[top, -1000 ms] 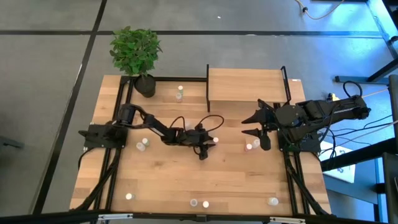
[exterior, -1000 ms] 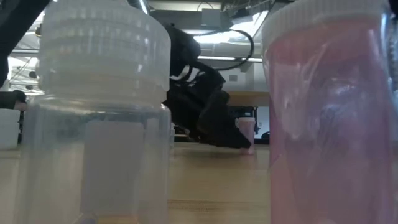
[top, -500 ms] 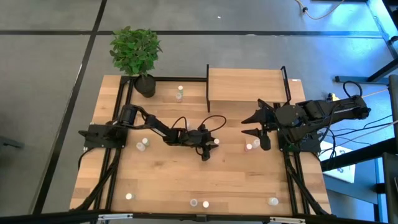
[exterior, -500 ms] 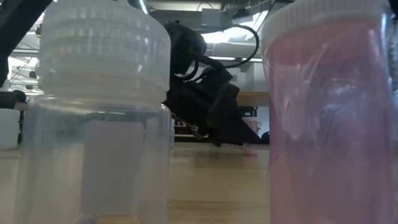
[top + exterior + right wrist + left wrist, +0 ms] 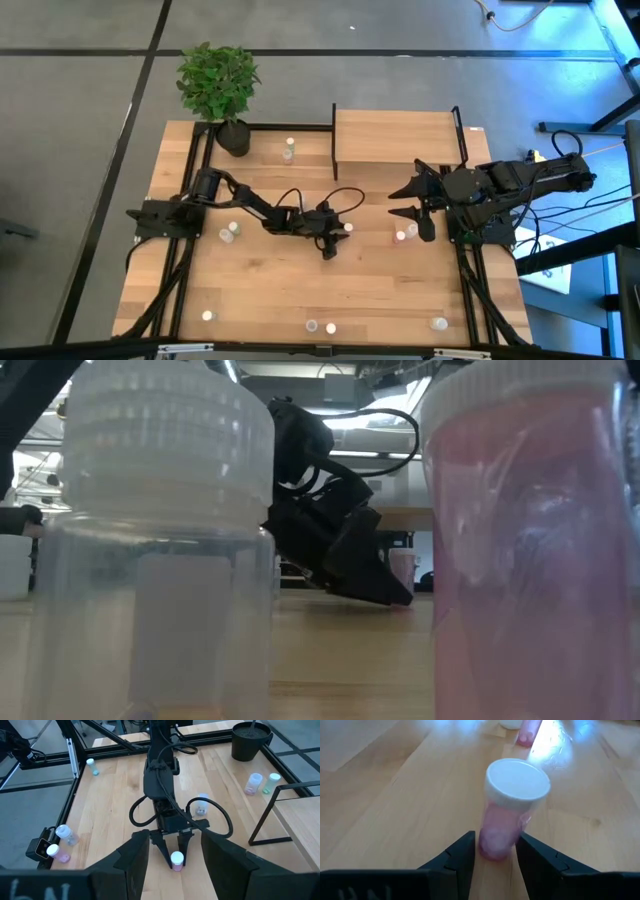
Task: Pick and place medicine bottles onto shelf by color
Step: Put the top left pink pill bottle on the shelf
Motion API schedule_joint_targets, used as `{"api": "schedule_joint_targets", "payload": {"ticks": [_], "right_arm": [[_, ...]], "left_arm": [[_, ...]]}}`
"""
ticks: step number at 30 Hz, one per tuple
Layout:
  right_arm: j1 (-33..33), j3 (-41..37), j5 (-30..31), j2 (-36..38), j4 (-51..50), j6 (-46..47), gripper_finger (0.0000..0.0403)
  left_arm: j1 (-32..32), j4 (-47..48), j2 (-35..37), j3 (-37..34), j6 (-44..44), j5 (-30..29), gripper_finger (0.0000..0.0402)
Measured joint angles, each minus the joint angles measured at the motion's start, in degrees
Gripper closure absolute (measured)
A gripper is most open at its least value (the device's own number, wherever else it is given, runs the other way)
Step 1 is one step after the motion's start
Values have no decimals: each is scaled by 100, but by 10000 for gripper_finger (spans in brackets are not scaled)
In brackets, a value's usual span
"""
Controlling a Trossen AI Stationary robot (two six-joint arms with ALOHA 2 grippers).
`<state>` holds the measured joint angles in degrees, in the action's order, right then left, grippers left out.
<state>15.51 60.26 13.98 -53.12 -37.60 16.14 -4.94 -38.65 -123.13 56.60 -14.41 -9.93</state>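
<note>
A small pink medicine bottle (image 5: 512,810) with a white cap stands on its base near the table's middle (image 5: 347,228). My left gripper (image 5: 496,851) reaches it from the table's left and is part open around it. My right gripper (image 5: 405,200) hangs open above the table in front of the shelf's right end, with nothing between its fingers. The shelf (image 5: 397,137), a light-wood platform on black posts, stands at the far middle with a bare top. Other medicine bottles are scattered over the table. My left gripper has its two fingers part open around the pink bottle's lower body (image 5: 492,845), one on each side. The fingers (image 5: 462,852) come from the table's left, slanting down. The bottle stands nearly upright with its base on the table and its white cap (image 5: 517,779) above the fingers.
Two bottles (image 5: 288,150) stand at the far edge by a potted plant (image 5: 218,85). Two more (image 5: 231,230) sit beside my left arm and two (image 5: 405,233) below my right gripper. Others (image 5: 320,327) line the near edge, two right before the low camera (image 5: 160,540).
In the low view my left arm's wrist has shifted slightly while its fingers have stayed at the pink bottle. The bottle has kept standing at the same spot on the table.
</note>
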Motion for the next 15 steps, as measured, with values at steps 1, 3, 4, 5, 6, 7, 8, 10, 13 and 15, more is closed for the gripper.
{"api": "schedule_joint_targets", "payload": {"ticks": [1, 3, 4, 5, 6, 7, 8, 10, 13, 15], "right_arm": [[0, -2, -1, 0, 0, 0, 221], [0, -2, -1, 0, 0, -1, 221], [0, -2, 0, 0, 0, -2, 221], [0, -2, -2, 0, 0, -2, 221], [0, -2, 0, 0, 0, -2, 221], [0, -1, 0, 0, 0, -2, 221], [0, -2, 0, 0, 0, -2, 221], [0, -2, 0, 0, 0, -2, 221], [0, -2, -1, 0, 1, -2, 221], [-1, -2, -1, 0, 0, -2, 221]], "left_arm": [[3, 0, 0, 0, -2, 0, 267], [5, 2, 0, 0, -2, -2, 272], [5, 2, 0, 0, -2, -2, 277], [5, 2, 0, 0, -3, -2, 284], [5, 0, 0, 0, -4, -2, 291], [5, -2, 0, 0, -7, -2, 299], [5, -5, 0, 0, -9, -2, 307], [5, -8, 0, 0, -15, -2, 320], [5, -9, 2, 0, -17, -2, 332], [5, -9, 2, 0, -19, -2, 336]]}}
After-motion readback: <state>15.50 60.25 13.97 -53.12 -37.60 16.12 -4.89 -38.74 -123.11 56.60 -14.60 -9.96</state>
